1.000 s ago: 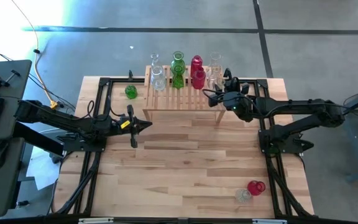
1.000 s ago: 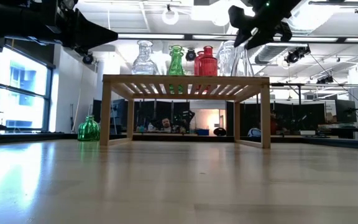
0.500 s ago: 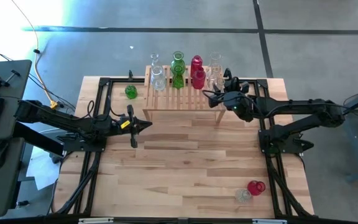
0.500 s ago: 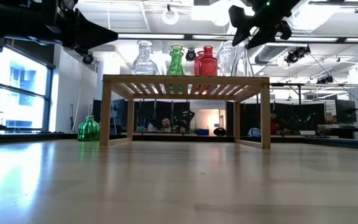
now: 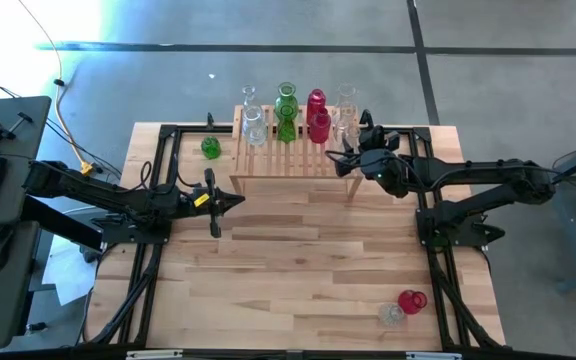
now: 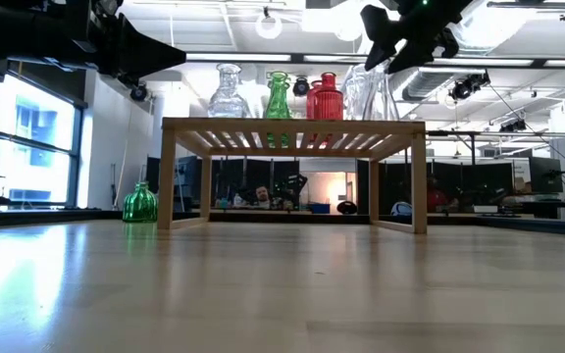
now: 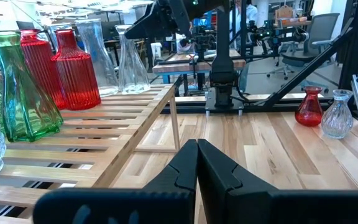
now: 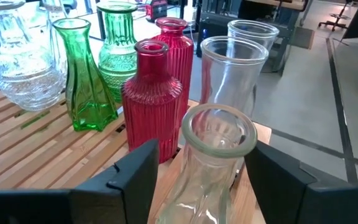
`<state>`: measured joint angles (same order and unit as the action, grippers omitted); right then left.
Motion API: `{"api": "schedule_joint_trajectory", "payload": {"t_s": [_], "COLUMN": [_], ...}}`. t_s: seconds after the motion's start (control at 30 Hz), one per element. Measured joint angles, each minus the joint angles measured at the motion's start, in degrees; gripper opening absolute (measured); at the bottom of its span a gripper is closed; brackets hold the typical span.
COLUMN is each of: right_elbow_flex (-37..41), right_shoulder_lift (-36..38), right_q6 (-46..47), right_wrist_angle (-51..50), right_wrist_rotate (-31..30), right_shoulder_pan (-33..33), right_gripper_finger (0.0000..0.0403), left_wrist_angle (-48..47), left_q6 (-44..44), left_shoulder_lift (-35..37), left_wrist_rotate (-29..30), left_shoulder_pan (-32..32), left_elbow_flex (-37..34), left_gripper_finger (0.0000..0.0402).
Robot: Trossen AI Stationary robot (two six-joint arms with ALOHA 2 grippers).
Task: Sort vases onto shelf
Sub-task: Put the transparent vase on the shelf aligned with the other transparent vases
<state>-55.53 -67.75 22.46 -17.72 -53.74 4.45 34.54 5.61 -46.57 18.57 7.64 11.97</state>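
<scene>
The light-wood shelf (image 5: 293, 158) stands at the table's far middle. On its slatted top stand clear vases (image 5: 253, 125), green vases (image 5: 286, 108), red vases (image 5: 316, 115) and more clear ones (image 5: 345, 105). My right gripper (image 8: 207, 180) is open above the shelf's right end. Its fingers stand on either side of a clear vase (image 8: 216, 149) that rests upright on the slats, and a gap shows on both sides. My left gripper (image 7: 196, 163) is shut and hovers over the table by the shelf's left leg (image 5: 236, 185). A green vase (image 5: 211, 148) stands on the table left of the shelf.
A red vase (image 5: 412, 300) and a clear vase (image 5: 393, 314) stand on the table near its near right corner. Black frame rails (image 5: 158, 150) run along both table sides. Open planks (image 5: 288, 270) lie between the shelf and the near edge.
</scene>
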Motion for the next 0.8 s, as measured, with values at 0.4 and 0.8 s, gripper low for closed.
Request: {"api": "schedule_joint_trajectory", "payload": {"t_s": [0.4,0.8], "right_elbow_flex": [0.0,0.0], "right_shoulder_lift": [0.02,0.02], "right_q6": [-0.61,-1.09], "right_wrist_angle": [0.0,-0.01], "right_wrist_rotate": [1.73,2.03], "right_shoulder_pan": [0.0,0.0], "right_gripper_finger": [0.0225,0.0272], "left_wrist_angle": [0.0,0.0], "left_q6": [0.0,0.0], "left_shoulder_lift": [-0.01,-0.01], "left_wrist_rotate": [0.0,0.0], "left_shoulder_pan": [0.0,0.0], "left_elbow_flex": [0.0,0.0], "left_gripper_finger": [0.0,0.0]}}
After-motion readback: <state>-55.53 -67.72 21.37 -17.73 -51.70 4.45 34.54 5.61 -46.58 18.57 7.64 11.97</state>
